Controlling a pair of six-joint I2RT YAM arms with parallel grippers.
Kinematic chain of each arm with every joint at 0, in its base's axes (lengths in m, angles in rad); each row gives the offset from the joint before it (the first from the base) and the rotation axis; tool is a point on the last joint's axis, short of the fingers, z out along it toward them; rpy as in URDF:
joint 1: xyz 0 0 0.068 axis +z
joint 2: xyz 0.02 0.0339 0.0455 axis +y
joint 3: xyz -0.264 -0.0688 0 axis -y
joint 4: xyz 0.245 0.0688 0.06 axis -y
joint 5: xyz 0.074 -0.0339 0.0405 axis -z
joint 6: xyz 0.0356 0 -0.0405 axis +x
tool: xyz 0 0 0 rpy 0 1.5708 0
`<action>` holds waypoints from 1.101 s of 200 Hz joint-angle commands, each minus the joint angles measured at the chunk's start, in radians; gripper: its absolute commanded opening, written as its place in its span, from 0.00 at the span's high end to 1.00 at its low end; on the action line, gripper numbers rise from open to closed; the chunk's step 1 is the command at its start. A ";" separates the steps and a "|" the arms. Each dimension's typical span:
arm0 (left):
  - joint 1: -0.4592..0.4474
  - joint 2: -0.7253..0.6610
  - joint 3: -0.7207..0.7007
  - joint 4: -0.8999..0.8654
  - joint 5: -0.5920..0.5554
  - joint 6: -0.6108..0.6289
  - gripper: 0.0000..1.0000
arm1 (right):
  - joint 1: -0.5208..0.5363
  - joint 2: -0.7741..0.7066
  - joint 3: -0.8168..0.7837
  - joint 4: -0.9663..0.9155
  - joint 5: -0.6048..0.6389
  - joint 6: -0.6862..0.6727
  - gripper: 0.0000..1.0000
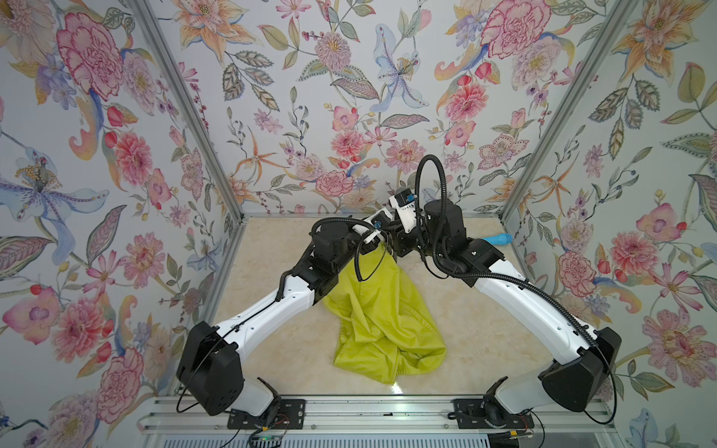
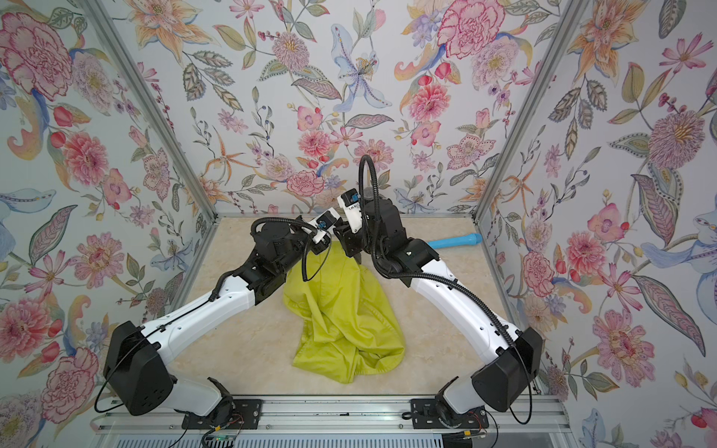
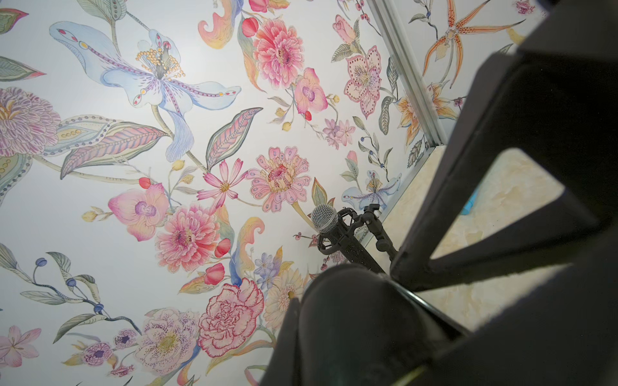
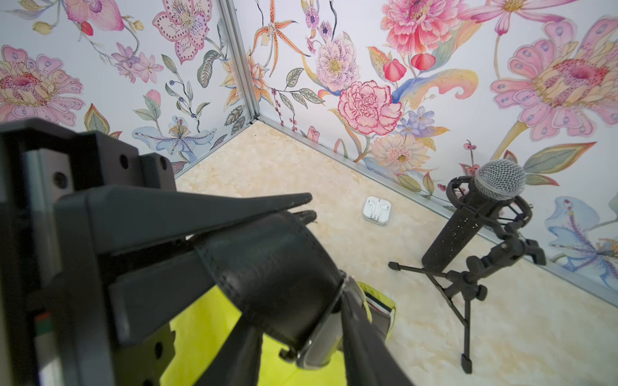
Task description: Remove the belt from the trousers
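One belt [image 4: 267,264] sits pinched in the left tool.

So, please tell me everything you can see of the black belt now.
The belt is a flat black strap, leather-like, with stitching along both edges. In the right wrist view it bends over the lower finger of the left end effector, which is closed on it. Its lower end meets a silvery metal buckle, beside the yellow-green fabric trousers. In the top views I cannot make it out.
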 commanded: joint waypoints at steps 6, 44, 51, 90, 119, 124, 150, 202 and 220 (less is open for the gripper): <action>-0.007 0.008 0.038 0.001 0.004 -0.021 1.00 | -0.009 0.017 0.028 -0.035 -0.026 0.001 0.73; -0.007 0.008 0.044 -0.001 0.014 -0.029 1.00 | -0.016 0.021 0.011 -0.038 -0.024 0.002 0.83; -0.007 0.008 0.047 -0.003 0.016 -0.032 1.00 | -0.018 0.023 0.008 -0.037 -0.023 0.002 0.83; -0.007 0.000 0.053 -0.017 0.030 -0.043 1.00 | -0.023 0.044 0.006 -0.038 -0.010 0.005 0.68; -0.007 -0.003 0.054 -0.028 0.033 -0.048 1.00 | -0.023 0.057 0.022 -0.038 -0.006 0.001 0.70; -0.007 -0.003 0.055 -0.028 0.035 -0.049 1.00 | -0.023 0.060 0.024 -0.038 -0.006 -0.001 0.71; -0.007 -0.007 0.053 -0.031 0.038 -0.053 1.00 | -0.023 0.058 0.020 -0.038 -0.004 -0.001 0.81; -0.007 -0.010 0.056 -0.030 0.053 -0.059 1.00 | -0.023 0.060 0.005 -0.037 -0.020 0.008 0.89; -0.007 -0.013 0.057 -0.029 0.064 -0.068 1.00 | -0.023 0.068 0.002 -0.037 -0.027 0.013 0.88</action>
